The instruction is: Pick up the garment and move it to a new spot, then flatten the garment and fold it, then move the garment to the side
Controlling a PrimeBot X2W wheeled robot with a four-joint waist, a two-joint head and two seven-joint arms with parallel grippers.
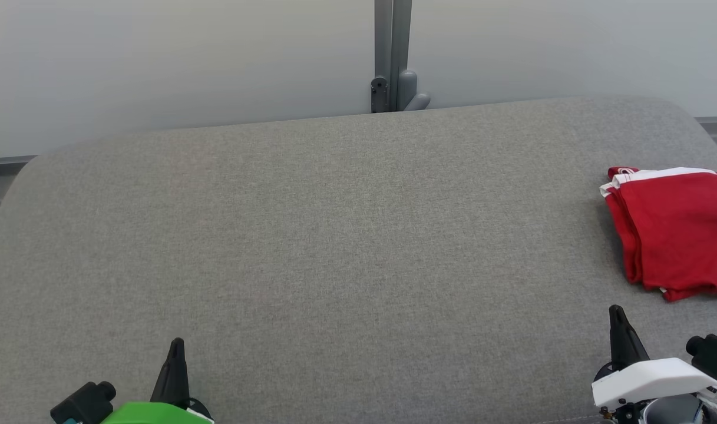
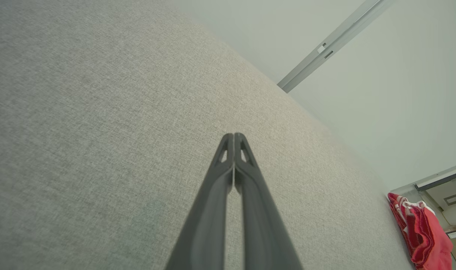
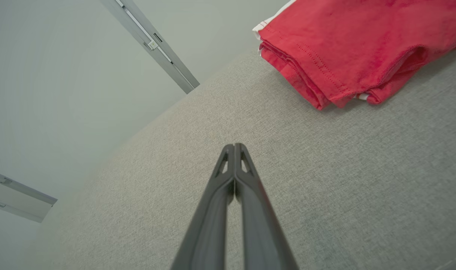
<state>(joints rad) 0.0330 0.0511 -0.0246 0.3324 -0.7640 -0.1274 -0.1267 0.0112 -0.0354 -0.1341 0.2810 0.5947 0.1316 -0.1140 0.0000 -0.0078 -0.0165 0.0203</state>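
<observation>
The garment [image 1: 676, 229] is red with white trim and lies folded in a compact stack at the right edge of the grey fabric surface [image 1: 334, 235]. The left wrist view catches the garment [image 2: 419, 232] far off at its lower right, and the right wrist view has the garment [image 3: 355, 48] close at its top right. My right gripper [image 1: 616, 312] is shut and empty, a short way in front of the garment and apart from it; its tips [image 3: 234, 145] meet. At the lower left my left gripper [image 1: 177, 343] is shut and empty too, tips [image 2: 234, 135] together over bare fabric.
A pale wall runs behind the surface, with a grey vertical post and bracket [image 1: 393, 88] at the back middle. The surface's corners are rounded, and the garment reaches past the head view's right edge.
</observation>
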